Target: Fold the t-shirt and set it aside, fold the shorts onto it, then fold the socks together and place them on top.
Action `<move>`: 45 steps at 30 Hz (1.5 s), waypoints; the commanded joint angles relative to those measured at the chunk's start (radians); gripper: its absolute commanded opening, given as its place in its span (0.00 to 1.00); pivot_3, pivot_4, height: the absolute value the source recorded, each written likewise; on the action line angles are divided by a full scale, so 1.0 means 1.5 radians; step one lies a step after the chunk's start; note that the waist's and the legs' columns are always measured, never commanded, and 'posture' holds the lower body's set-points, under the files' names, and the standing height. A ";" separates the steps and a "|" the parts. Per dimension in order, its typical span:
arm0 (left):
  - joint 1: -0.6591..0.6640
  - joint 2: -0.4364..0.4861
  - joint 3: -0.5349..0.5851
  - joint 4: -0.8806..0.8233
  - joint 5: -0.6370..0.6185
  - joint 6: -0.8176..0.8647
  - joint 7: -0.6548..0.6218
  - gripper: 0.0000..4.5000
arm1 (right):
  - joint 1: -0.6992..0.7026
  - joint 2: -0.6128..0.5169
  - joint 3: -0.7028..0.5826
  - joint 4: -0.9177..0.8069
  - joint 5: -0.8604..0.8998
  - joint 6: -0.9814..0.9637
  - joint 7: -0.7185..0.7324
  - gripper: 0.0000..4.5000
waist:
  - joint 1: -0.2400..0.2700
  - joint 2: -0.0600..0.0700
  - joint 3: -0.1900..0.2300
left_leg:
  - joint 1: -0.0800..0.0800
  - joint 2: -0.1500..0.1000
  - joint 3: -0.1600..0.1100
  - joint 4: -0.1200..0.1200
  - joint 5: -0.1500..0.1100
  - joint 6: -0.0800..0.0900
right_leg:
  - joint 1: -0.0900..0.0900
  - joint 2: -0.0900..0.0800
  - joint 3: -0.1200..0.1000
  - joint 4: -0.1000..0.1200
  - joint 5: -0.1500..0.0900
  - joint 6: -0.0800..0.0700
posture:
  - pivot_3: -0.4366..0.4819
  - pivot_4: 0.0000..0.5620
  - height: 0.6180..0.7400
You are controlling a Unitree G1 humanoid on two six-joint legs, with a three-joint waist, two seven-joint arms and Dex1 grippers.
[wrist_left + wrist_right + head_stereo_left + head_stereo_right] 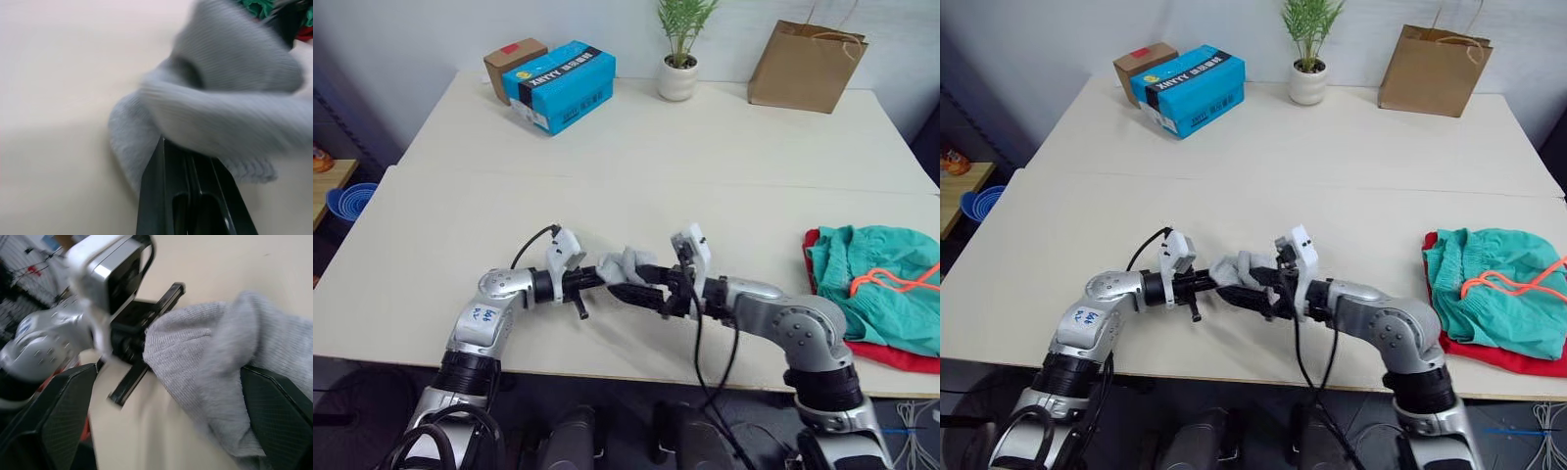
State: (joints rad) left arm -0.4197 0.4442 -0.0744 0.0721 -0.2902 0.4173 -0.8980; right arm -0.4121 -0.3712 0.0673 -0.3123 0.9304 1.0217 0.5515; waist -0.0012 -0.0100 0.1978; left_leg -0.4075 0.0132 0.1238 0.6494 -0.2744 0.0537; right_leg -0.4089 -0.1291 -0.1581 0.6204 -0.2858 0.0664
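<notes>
The grey socks [625, 264] are bunched near the table's front edge, held up between my two grippers. My left gripper [595, 281] is shut on one end of them; in the left wrist view its black fingers [195, 205] are pressed together under the grey knit [230, 98]. My right gripper [642, 294] meets it from the right and is open, the socks [220, 357] lying between its spread fingers [58, 421]. The teal-green shorts [876, 279] with an orange drawstring lie folded on the red t-shirt [891, 354] at the table's right front.
At the back of the table stand a blue box [560, 86], a brown cardboard box [512, 61], a potted plant [678, 69] and a paper bag [806, 67]. Blue bowls [350, 204] sit on a side table to the left.
</notes>
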 commanded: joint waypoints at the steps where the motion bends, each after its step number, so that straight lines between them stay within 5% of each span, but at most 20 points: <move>1: 0.004 0.009 0.018 -0.058 -0.035 0.022 -0.010 0.00 | 0.000 -0.011 -0.005 0.001 -0.013 -0.058 0.079 0.99 | -0.001 0.000 0.000 | 0.000 0.000 0.000 0.000 0.000 0.000 | 0.000 0.000 0.000 0.000 0.000 0.000 | 0.48 0.27 1.00; 18: 0.057 0.193 0.145 -0.124 -0.140 0.151 -0.070 0.00 | 0.032 0.005 0.024 0.026 -0.106 -0.160 0.131 0.99 | -0.001 0.001 0.001 | 0.000 0.000 0.000 -0.001 0.001 -0.005 | -0.001 0.000 0.000 0.000 0.000 0.000 | 0.48 0.27 1.00; 24: -0.052 0.125 0.137 -0.148 -0.225 0.220 -0.042 0.00 | 0.017 -0.007 0.092 0.008 -0.191 -0.219 0.157 0.99 | 0.003 0.001 0.001 | 0.000 0.000 -0.001 0.000 0.000 -0.007 | 0.000 -0.001 0.000 0.000 0.000 0.000 | 0.48 0.27 1.00; 31: -0.111 0.040 0.040 -0.098 -0.161 0.152 -0.028 0.00 | 0.007 -0.069 0.163 -0.010 -0.323 -0.326 0.214 0.99 | 0.000 0.001 0.001 | 0.000 -0.001 0.001 -0.001 0.002 -0.005 | 0.000 0.001 0.000 0.002 0.000 0.000 | 0.48 0.27 1.00; 38: -0.103 -0.001 -0.030 -0.020 -0.074 0.041 -0.030 0.00 | 0.035 -0.115 0.051 -0.050 -0.220 -0.269 0.249 0.99 | 0.002 0.000 0.002 | 0.000 0.000 0.001 0.000 0.003 -0.005 | 0.000 0.001 0.001 0.000 0.000 0.000 | 0.48 0.27 1.00; 41: -0.087 -0.007 -0.029 -0.011 -0.063 0.009 -0.033 0.00 | 0.037 -0.093 0.021 -0.010 -0.213 -0.293 0.239 0.87 | 0.002 0.000 0.002 | 0.000 0.000 0.001 0.000 0.002 -0.005 | 0.000 0.001 0.000 0.000 0.000 0.000 | 0.48 0.27 1.00; 45: -0.069 -0.010 -0.011 -0.015 -0.069 -0.002 -0.024 0.00 | 0.029 -0.042 0.032 0.066 -0.289 -0.397 0.214 0.56 | 0.000 0.000 0.002 | 0.000 0.000 0.001 0.000 0.002 -0.005 | 0.000 0.001 0.000 0.000 0.000 0.000 | 0.48 0.27 1.00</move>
State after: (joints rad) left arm -0.5267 0.4279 -0.1170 0.0649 -0.3887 0.4332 -0.9386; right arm -0.3637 -0.4452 0.1129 -0.2318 0.5418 0.5059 0.8830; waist -0.0010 -0.0094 0.2003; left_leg -0.4070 0.0134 0.1253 0.6492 -0.2707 0.0460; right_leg -0.4096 -0.1279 -0.1577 0.6214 -0.2857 0.0665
